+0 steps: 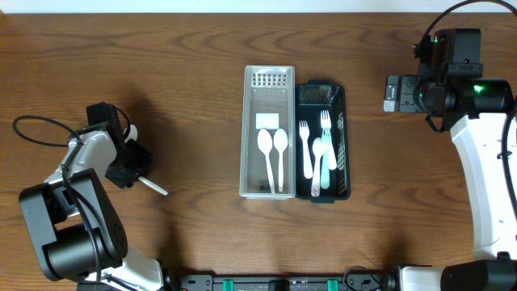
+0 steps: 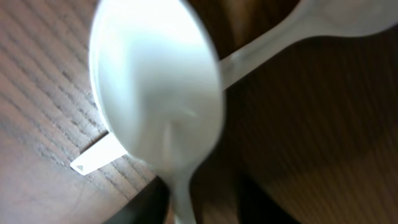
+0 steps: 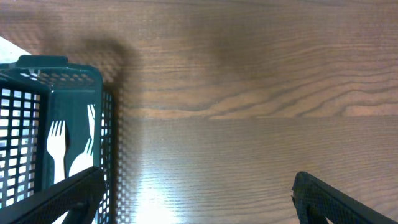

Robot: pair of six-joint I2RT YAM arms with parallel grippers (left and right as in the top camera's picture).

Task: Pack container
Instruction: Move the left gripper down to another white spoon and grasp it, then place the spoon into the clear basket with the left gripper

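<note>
Worktop (image 1: 202, 65) of brown wood, seen from above, with two long narrow baskets side by side and touching at its middle. The white basket (image 1: 249, 137) on the left holds two white spoons (image 1: 272, 153) lying parallel, bowls toward the far end. The dark green basket (image 1: 346, 137) on the right holds forks (image 1: 325, 121) and at least one more pale utensil, too small to tell apart.

At the left of the worktop, well away from the baskets, the left gripper (image 1: 129, 166) points down at the wood. Its wrist camera shows a white spoon (image 2: 155, 93) very close and blurred. The bowl fills the picture, and the neck runs down between the two dark fingers (image 2: 149, 205). The gripper is closing on that neck. Behind it, a second spoon (image 2: 267, 43) lies on the wood, with its bowl toward the upper right and its handle end toward the lower left.

At the right, the right gripper (image 3: 199, 202) sits above bare wood just beside the far end of the green basket, clear of it. Its fingertips are spread wide at the bottom corners of its own wrist view, with nothing between them. That view also shows a corner of the green basket with a white fork inside.
</note>
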